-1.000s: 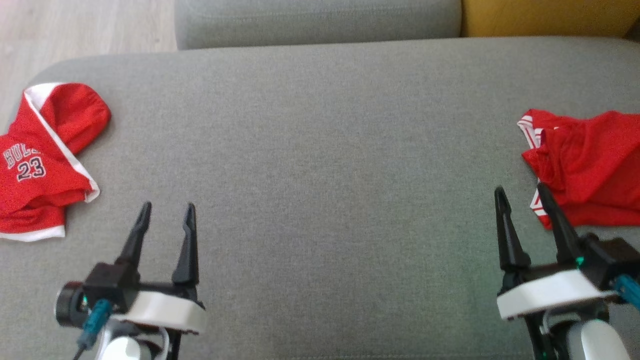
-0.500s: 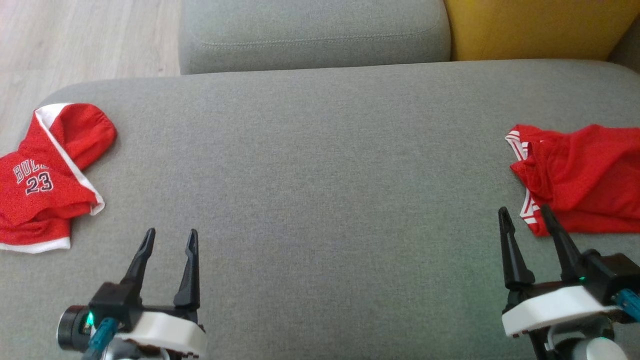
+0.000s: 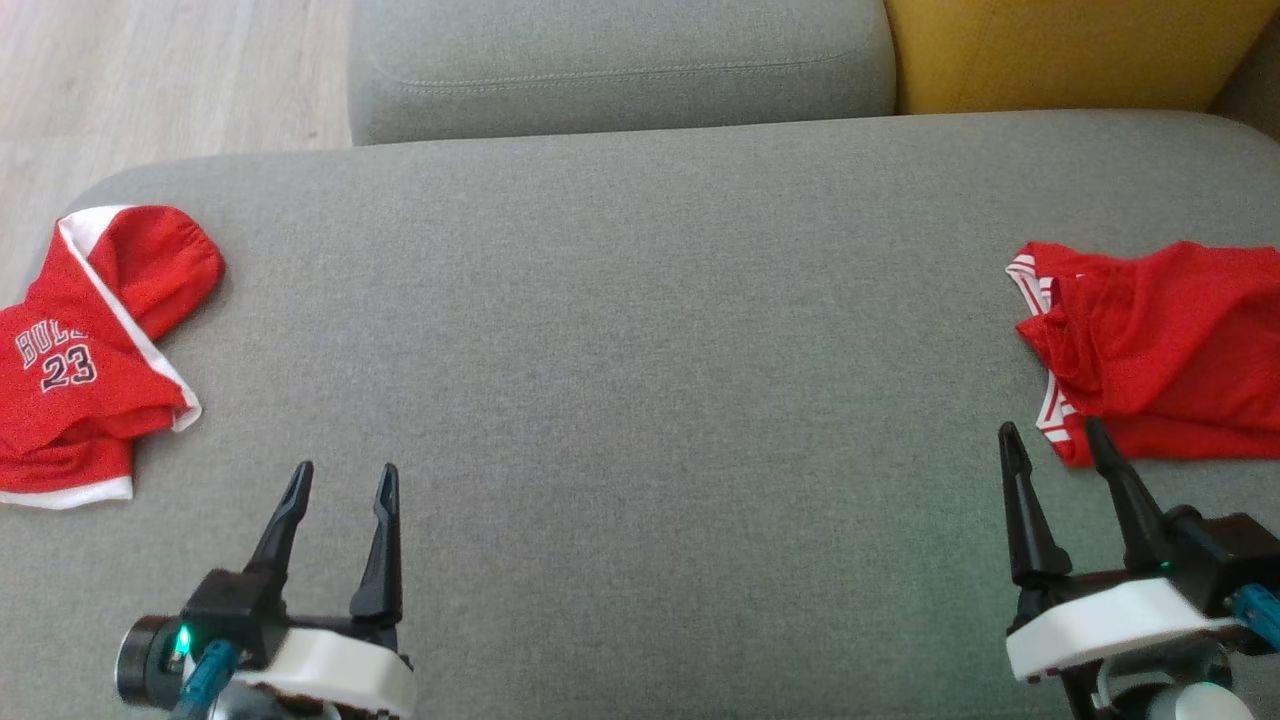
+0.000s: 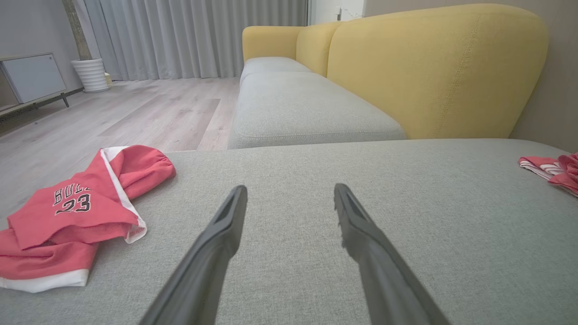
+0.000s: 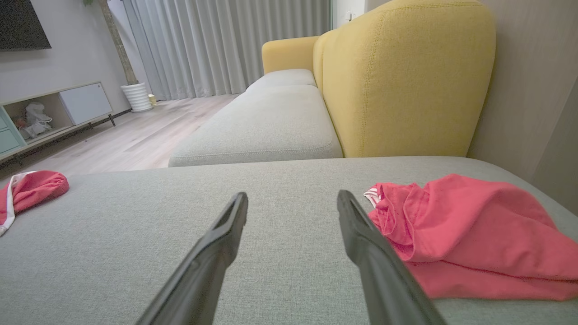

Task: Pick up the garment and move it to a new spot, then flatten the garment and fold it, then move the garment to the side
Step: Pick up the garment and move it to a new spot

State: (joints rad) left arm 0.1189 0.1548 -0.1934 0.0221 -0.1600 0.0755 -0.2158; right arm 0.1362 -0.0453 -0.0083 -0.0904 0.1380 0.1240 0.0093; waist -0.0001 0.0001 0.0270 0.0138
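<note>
The left gripper [image 3: 345, 472] and the right gripper [image 3: 1049, 428] hang low over the near side of a grey sofa seat [image 3: 640, 330]. Each has its two dark fingers spread wide with nothing between them. A crumpled red garment [image 3: 1170, 340] with white-striped trim lies at the seat's right edge, just beside the right gripper's outer finger; whether they touch I cannot tell. A folded red jersey [image 3: 90, 350] marked 23 lies at the far left edge, well apart from it. A yellow backrest [image 3: 1050, 50] stands behind.
</note>
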